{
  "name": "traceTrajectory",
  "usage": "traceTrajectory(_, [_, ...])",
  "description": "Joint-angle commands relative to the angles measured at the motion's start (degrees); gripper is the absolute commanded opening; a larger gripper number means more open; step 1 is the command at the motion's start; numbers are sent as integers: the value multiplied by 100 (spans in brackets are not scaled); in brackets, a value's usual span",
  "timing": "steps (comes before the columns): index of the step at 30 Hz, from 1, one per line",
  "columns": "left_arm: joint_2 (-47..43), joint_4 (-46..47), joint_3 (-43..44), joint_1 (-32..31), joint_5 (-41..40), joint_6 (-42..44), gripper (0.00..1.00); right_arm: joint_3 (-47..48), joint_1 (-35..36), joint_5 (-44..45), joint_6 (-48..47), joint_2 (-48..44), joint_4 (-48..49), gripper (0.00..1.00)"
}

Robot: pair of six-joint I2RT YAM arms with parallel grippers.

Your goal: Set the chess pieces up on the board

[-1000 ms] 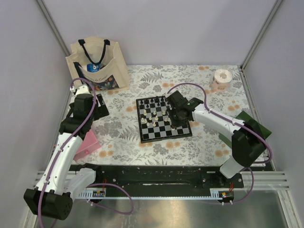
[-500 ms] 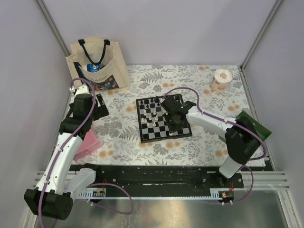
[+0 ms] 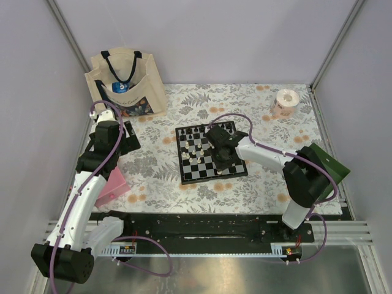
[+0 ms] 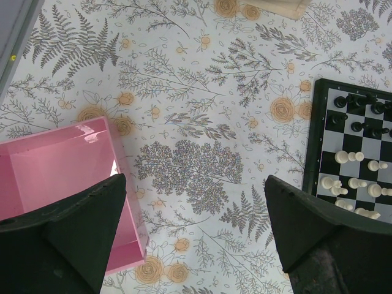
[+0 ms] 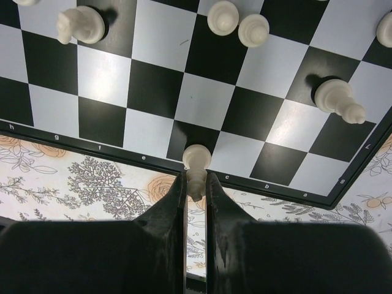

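While left of the board, pink box

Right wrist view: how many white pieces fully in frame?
5. One white piece pinched in the right gripper at the board's lettered edge; two side by side top centre; one top left; one at right. Others are cut off at frame edges.

pale lilac walls, flowered tablecloth, metal corner posts
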Motion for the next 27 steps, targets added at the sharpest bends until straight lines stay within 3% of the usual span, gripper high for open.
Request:
traceTrajectory(1, [-39, 264, 27, 43, 71, -19, 99, 239, 51, 219, 2, 40, 169, 5])
traceTrajectory(13, [-39, 273, 27, 60, 133, -11, 99, 116, 51, -1, 81, 172, 266, 9])
traceTrajectory(18, [-57, 264, 19, 51, 124, -11, 99, 108, 42, -71, 107, 111, 275, 15])
traceTrajectory(21, [-57, 273, 19, 60, 124, -11, 99, 125, 51, -98, 81, 84, 222, 27])
traceTrajectory(27, [-57, 273, 19, 60, 142, -11, 99, 169, 42, -194, 28, -74, 187, 33])
